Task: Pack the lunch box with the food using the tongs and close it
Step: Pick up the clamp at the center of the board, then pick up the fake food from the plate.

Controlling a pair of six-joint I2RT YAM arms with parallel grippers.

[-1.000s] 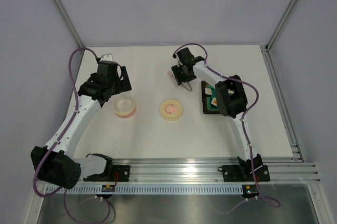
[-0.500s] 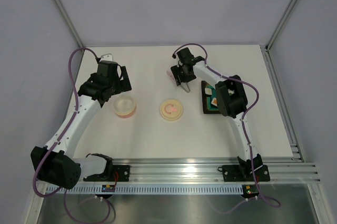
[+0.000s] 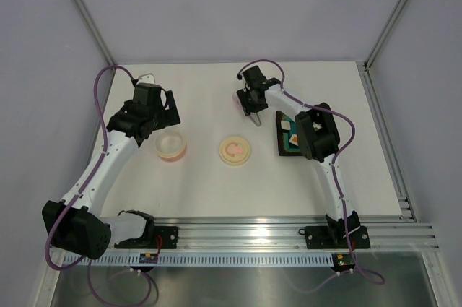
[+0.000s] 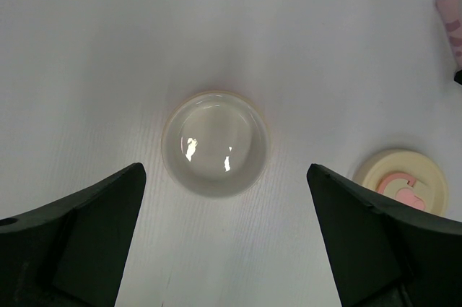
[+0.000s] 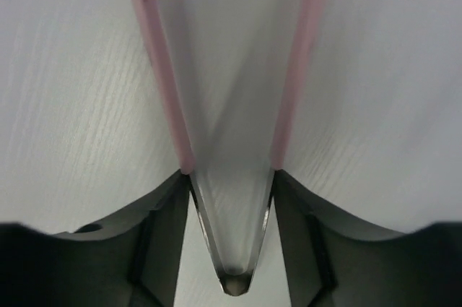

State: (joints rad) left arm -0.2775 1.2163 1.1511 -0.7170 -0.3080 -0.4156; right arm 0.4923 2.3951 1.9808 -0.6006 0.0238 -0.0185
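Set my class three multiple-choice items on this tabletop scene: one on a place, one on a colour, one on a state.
1. Where does the lid lie?
A. Between the lunch box and the tray
B. On top of the lunch box
C. Inside the tray

2. What colour are the arms of the tongs?
A. Green
B. Black
C. Pale pink

3. In what state is the lunch box?
A. Shut, with its lid on
B. Open and empty
C. Open and full of food

Answers:
1 A: the top view shows the lid lying apart from both, in the gap between them.
2 C: the right wrist view shows two pale-pink arms.
3 B: the left wrist view looks straight into its bare cream inside.
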